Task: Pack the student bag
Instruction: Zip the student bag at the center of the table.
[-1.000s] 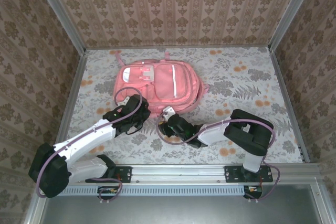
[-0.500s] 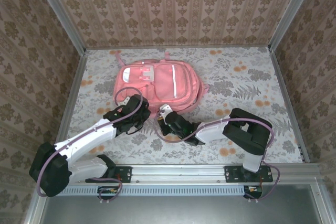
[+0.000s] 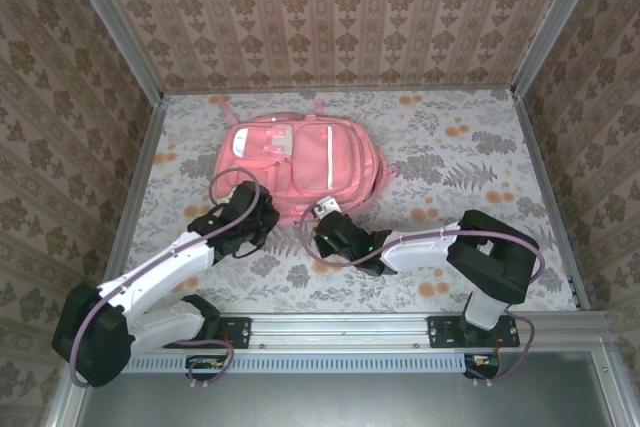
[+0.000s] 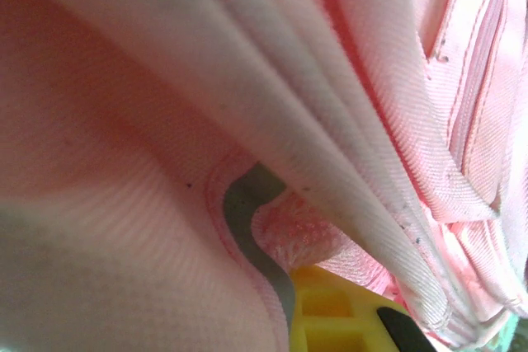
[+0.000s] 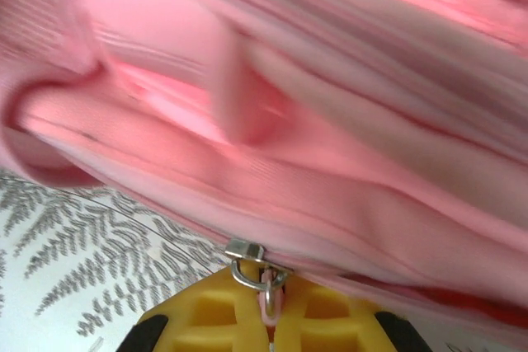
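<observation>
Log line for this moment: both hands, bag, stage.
left hand: shut, at pink backpack near edge | right hand: shut on zipper pull | stage: zipper grasped

From above, the left gripper (image 3: 252, 209) hides its fingertips under its own wrist at the near edge of the student bag (image 3: 300, 157); you can't tell whether they hold fabric. Your left wrist view crops the yellow finger (image 4: 330, 319) at the bottom edge, with the nearest fabric out of focus. Your right wrist view crops the right gripper (image 5: 266, 323) likewise, the zipper pull (image 5: 249, 263) is half hidden between its fingers, and the fabric at upper left is smeared
</observation>
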Controlling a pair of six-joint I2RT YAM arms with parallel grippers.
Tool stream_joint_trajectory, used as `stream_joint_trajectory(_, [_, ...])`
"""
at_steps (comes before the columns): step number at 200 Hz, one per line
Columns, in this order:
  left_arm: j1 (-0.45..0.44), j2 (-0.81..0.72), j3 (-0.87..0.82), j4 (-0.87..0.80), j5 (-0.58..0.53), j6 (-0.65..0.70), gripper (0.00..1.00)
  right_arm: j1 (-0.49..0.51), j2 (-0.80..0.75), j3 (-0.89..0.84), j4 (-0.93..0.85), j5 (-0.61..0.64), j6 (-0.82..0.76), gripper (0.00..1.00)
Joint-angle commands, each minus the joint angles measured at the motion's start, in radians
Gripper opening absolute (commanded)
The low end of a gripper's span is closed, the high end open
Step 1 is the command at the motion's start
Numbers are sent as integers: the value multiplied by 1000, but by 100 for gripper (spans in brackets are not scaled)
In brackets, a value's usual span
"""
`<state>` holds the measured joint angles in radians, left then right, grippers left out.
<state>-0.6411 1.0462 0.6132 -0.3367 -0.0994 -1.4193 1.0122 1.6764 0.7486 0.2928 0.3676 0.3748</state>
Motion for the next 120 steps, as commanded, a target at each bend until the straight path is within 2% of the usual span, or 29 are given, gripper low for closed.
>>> stream_joint_trajectory(1, [71, -76, -19, -48, -31, 40, 0, -34, -54, -36, -155, 108, 54, 0])
stream_joint_trajectory(30, [178, -137, -48, -87, 2, 103, 0, -68, -110, -69, -227, 134, 61, 0])
stream_joint_trajectory(54, [345, -131, -57, -76, 92, 189, 0, -110, -163, -102, -279, 141, 59, 0])
stream_joint_trajectory(86, [544, -27, -14, -31, 211, 321, 0, -156, -235, -128, -336, 142, 38, 0])
stream_joint_trajectory(100, [588, 47, 22, 11, 254, 367, 0, -152, -269, -124, -340, 104, -5, 0])
stream_joint_trajectory(120, [597, 174, 113, 25, 284, 435, 0, -115, -279, -86, -359, 93, -44, 0])
